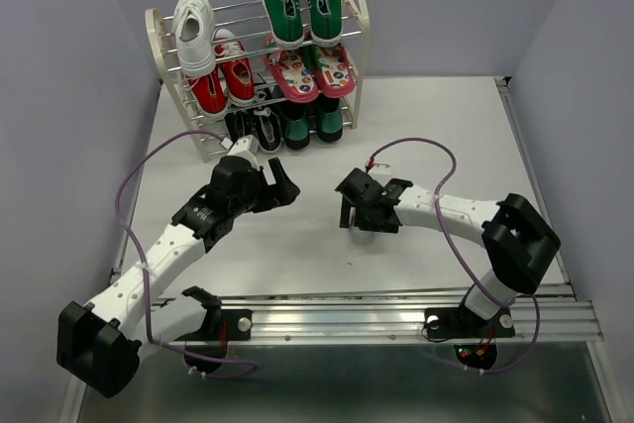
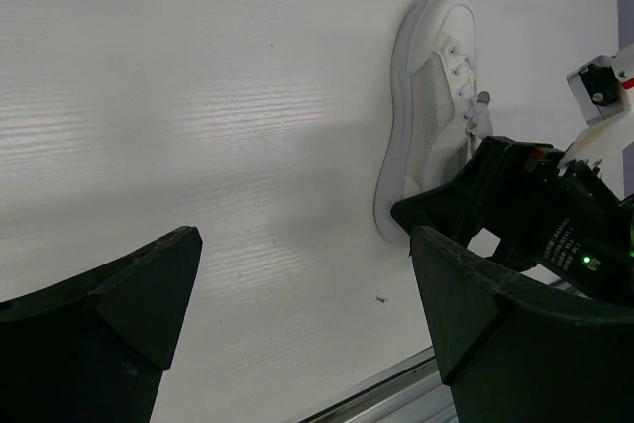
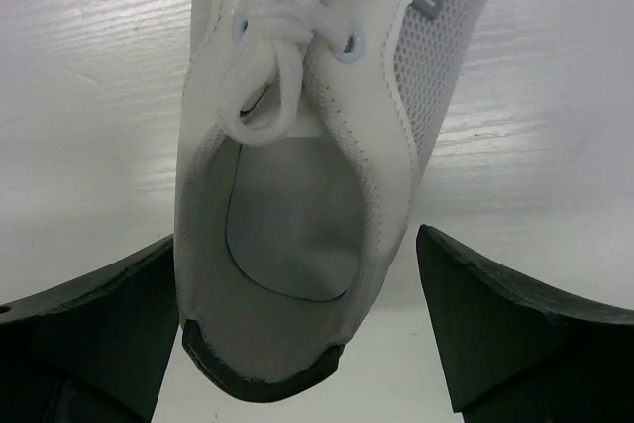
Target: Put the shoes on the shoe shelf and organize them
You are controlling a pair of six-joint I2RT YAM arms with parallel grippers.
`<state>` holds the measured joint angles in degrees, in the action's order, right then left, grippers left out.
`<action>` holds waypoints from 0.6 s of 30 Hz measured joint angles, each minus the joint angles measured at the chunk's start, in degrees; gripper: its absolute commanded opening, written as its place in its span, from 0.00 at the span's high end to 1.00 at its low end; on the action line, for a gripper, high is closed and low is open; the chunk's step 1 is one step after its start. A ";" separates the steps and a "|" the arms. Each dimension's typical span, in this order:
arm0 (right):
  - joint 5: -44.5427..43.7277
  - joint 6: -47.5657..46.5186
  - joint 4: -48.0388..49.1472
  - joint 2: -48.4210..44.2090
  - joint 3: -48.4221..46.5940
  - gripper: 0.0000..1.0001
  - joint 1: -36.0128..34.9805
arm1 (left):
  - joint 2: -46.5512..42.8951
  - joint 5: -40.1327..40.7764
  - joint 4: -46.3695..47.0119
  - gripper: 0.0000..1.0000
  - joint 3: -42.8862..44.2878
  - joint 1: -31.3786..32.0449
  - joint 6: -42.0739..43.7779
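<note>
- From above, the shelf (image 1: 358, 22) stands at the far left of the surface (image 1: 436, 126).
- Its top tier carries one shelved white shoe (image 1: 194, 29) on the left and green sneakers (image 1: 301, 2) on the right.
- The red pair (image 1: 222, 74) sits on the middle tier beside pink sandals (image 1: 312, 71), and the black pair (image 1: 253, 128) is on the bottom tier.
- The left tool (image 1: 285, 188) is raised just in front of the shelf. The right tool (image 1: 349, 207) faces it from near the middle of the surface, and whatever is under it is hidden from here.
- The left wrist view shows the left tool (image 2: 302, 245) spread wide with only bare surface between its fingers.
- Past it, the loose white shoe (image 2: 421, 116) rests sole-down on the surface, and the right arm's black tool sits over its near end.
- The right wrist view looks straight down into the loose white shoe (image 3: 297, 215), heel nearest and laces farther off.
- The right tool (image 3: 297, 240) is spread, with one finger on each side of the heel.
- There is a clear gap on one side. On the other side I cannot tell whether the finger touches the shoe.
</note>
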<state>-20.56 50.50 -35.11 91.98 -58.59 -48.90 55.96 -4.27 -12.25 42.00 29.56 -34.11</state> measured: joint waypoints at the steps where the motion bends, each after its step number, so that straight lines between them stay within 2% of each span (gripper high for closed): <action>1: -1.44 0.87 -0.98 0.74 -0.87 0.03 -0.50 | -0.52 0.02 -0.02 0.01 -0.02 0.00 0.00; 6: -7.41 3.82 -6.27 2.54 -5.77 0.00 -2.43 | -1.92 0.33 0.00 0.01 -0.09 0.00 -0.02; 9: -9.27 4.85 -7.19 3.13 -7.87 0.02 -2.93 | -2.05 0.52 0.00 0.01 -0.24 0.00 -0.02; 16: -10.58 6.64 -9.14 3.34 -8.13 0.15 -2.93 | -2.03 1.16 -0.04 0.01 -0.31 0.00 -0.02; 18: -10.56 7.61 -9.94 3.45 -8.11 0.22 -2.93 | -2.03 1.38 -0.07 0.01 -0.31 0.00 -0.02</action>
<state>-31.11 58.11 -45.06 95.44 -66.70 -51.83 53.93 -2.90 -12.32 41.69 29.56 -34.13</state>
